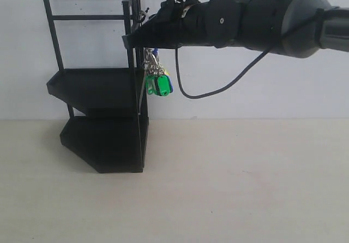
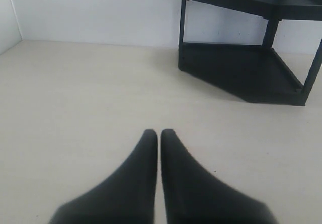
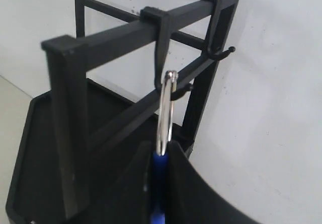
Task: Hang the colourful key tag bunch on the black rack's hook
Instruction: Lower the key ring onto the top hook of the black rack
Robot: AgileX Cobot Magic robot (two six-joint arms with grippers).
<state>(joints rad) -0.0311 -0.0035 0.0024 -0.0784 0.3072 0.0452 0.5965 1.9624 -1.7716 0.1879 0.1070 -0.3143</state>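
The black rack [image 1: 103,90] stands on the left. My right gripper [image 1: 128,40] reaches across to its top right corner, and the colourful key tag bunch [image 1: 157,82] dangles under the fingers, green and blue tags lowest. In the right wrist view the gripper [image 3: 162,151] is shut on a blue tag [image 3: 159,183], and the silver ring [image 3: 166,110] sticks up past the fingertips. The ring's top sits right at the hook [image 3: 177,90] below the top bar. Whether it is over the prong I cannot tell. My left gripper [image 2: 159,132] is shut and empty, low over the table.
A second hook [image 3: 221,53] juts from the far corner post. A white wall stands close behind the rack. The rack's lower tiers [image 2: 241,68] lie beyond the left gripper. The right arm's black cable [image 1: 218,87] loops down beside the tags.
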